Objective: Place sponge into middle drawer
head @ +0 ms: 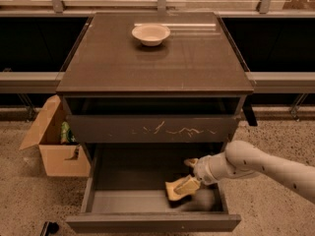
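Observation:
The yellow sponge (pixel 176 190) is inside the open middle drawer (pixel 128 201), low over its grey floor at the right, with a dark shadow under it. My gripper (pixel 190 175) reaches into the drawer from the right on its white arm. Its pale yellow fingers stand apart: one finger (pixel 191 162) is above and clear of the sponge, the other lies against the sponge's right end. The drawer's plain front panel (pixel 152 223) is pulled out towards the camera.
Above is the shut drawer with white scratches (pixel 152 128). A pale bowl (pixel 151 34) sits at the back of the cabinet top. An open cardboard box (pixel 54 146) stands on the floor to the left. A speckled floor surrounds the cabinet.

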